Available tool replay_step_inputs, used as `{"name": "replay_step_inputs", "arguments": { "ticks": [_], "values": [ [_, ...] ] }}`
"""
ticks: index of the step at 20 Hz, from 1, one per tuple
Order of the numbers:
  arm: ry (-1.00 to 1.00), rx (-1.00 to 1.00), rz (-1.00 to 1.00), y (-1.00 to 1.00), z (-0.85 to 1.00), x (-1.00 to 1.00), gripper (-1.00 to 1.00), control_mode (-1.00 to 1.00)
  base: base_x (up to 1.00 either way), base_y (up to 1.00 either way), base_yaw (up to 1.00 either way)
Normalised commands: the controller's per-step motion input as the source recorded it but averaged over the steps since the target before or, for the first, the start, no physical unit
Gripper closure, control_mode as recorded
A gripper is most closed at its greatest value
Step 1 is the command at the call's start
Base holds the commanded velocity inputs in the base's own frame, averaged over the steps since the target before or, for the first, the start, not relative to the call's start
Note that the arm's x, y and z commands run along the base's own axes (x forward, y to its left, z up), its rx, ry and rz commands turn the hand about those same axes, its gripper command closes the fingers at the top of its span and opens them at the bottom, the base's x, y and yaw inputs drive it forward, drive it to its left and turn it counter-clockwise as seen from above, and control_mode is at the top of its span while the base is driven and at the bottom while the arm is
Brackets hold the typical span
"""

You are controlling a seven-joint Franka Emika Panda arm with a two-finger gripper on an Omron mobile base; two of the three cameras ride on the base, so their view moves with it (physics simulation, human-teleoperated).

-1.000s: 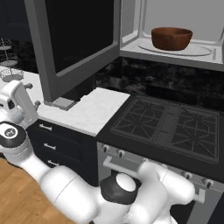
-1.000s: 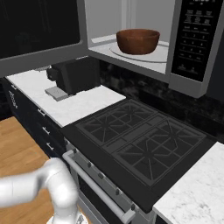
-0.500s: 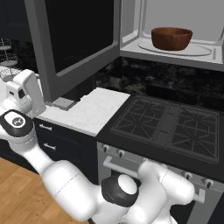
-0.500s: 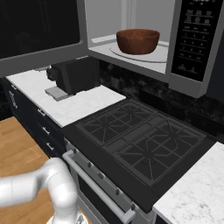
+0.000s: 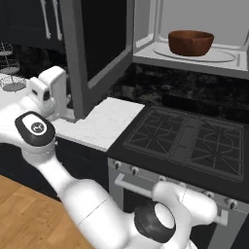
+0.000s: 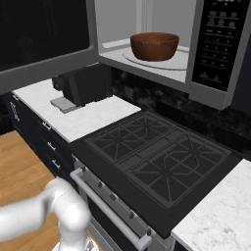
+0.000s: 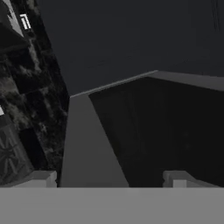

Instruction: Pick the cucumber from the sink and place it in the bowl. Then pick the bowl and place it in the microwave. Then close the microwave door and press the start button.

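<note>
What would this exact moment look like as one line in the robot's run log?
stage: closing door | bowl: on turntable in microwave | microwave door: open | end effector: open, empty, at door's outer side

Bowl [image 5: 190, 42] is rendered reddish-brown with a wood-like finish. Microwave [image 6: 147, 29] interior is shown pale grey; its control panel [image 6: 218, 44] is black with white markings. Microwave door [image 5: 95, 48] is framed in grey around dark glass. Stove [image 6: 157, 159] is coloured black. Countertop [image 5: 104, 121] is patterned as white marble with grey veining. Floor [image 6: 19, 176] is shown in orange-brown wood planks. Coffee machine [image 6: 83, 86] is black.
</note>
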Motion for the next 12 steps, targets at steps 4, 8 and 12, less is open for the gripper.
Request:
{"name": "replay_step_inputs", "arguments": {
  "ticks": [4, 8, 12],
  "values": [
    [-0.03, 0.20, 0.00, -0.99, 0.19, -0.35, -1.00, -1.00, 0.00, 0.00, 0.00],
    [-0.11, 0.21, 0.00, -1.00, 0.21, -0.72, -1.00, -1.00, 0.00, 0.00, 0.00],
    [-0.10, 0.23, 0.00, -1.00, 0.22, -0.75, -1.00, -1.00, 0.00, 0.00, 0.00]
  ]
}}
